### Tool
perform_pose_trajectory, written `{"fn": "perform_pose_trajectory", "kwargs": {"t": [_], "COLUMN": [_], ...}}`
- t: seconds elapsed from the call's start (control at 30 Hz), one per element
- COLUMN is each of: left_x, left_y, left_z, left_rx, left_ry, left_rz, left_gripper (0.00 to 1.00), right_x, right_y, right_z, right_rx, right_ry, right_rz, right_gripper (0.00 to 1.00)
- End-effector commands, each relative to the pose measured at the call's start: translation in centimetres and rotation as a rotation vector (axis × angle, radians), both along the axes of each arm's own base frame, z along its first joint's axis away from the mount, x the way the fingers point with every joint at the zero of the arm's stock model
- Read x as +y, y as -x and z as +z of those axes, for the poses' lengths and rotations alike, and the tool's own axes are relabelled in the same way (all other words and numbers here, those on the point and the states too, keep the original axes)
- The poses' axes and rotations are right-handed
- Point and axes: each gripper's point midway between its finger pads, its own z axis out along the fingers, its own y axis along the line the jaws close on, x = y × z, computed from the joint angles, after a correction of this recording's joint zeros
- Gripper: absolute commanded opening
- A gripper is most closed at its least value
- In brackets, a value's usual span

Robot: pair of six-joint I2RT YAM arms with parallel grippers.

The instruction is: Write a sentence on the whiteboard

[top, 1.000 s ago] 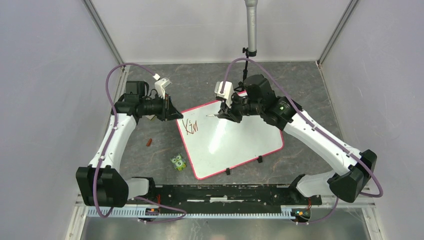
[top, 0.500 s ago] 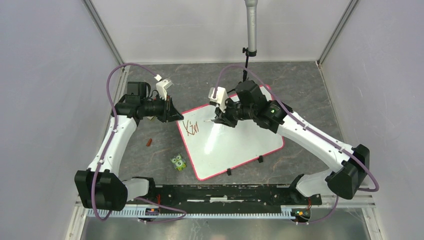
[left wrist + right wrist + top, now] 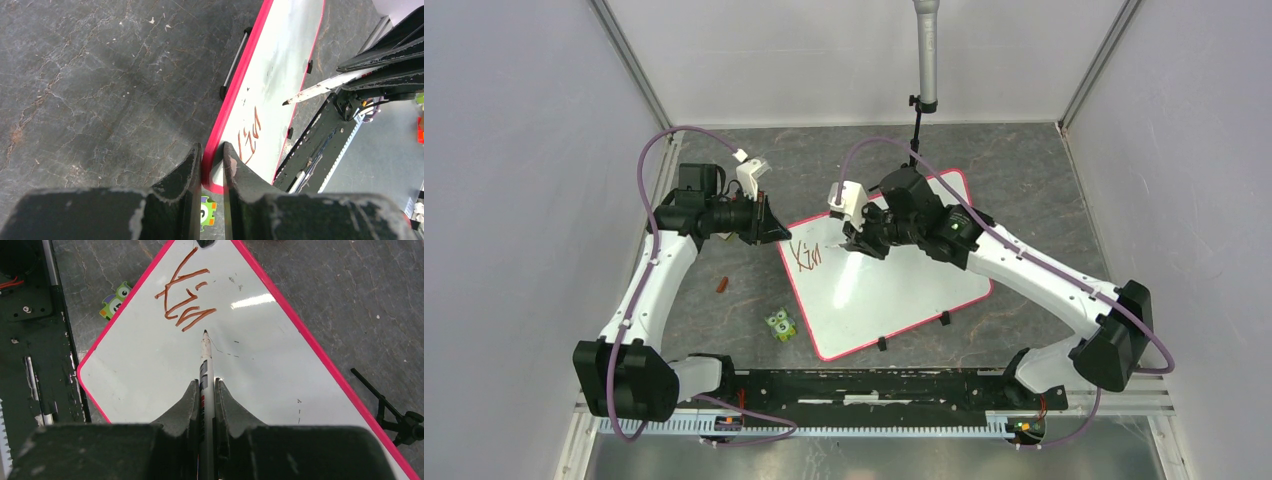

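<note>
The right gripper (image 3: 205, 386), clamped on the marker (image 3: 206, 352), has slid left over the whiteboard (image 3: 894, 290) lying mid-table. The tip is now just beside the sentence (image 3: 186, 302), only "Xin" so far, so the next letter looks due. The left wrist view shows the left gripper (image 3: 212, 156) narrowly pinching the board's left-corner frame.

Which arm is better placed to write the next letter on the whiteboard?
Right. The right pincer holds the marker, tip close beside the writing on the whiteboard. The left pincer grips the board's edge, likely steadying it.
</note>
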Motion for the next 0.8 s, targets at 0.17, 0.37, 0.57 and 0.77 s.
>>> {"fn": "perform_pose_trajectory", "kwargs": {"t": [0.17,0.37,0.57,0.77], "left_x": [-0.4,-0.4,-0.4,-0.4], "left_y": [1.2,1.2,1.2,1.2], "left_z": [-1.1,-1.1,-1.1,-1.1], "left_rx": [0.041,0.041,0.04,0.038], "left_ry": [-0.032,-0.032,-0.035,-0.038], "left_rz": [-0.035,-0.035,-0.034,-0.032], "left_gripper": [0.02,0.02,0.02,0.02], "right_x": [1.3,1.5,1.5,1.6], "right_y": [-1.2,-1.3,-1.0,-1.2], "right_z": [2.7,2.0,1.0,0.6], "right_rx": [-0.078,-0.085,-0.083,-0.089], "right_ry": [-0.045,-0.016,0.011,0.032], "right_rz": [-0.028,-0.038,-0.032,-0.04], "right_gripper": [0.0,0.0,0.0,0.0]}}
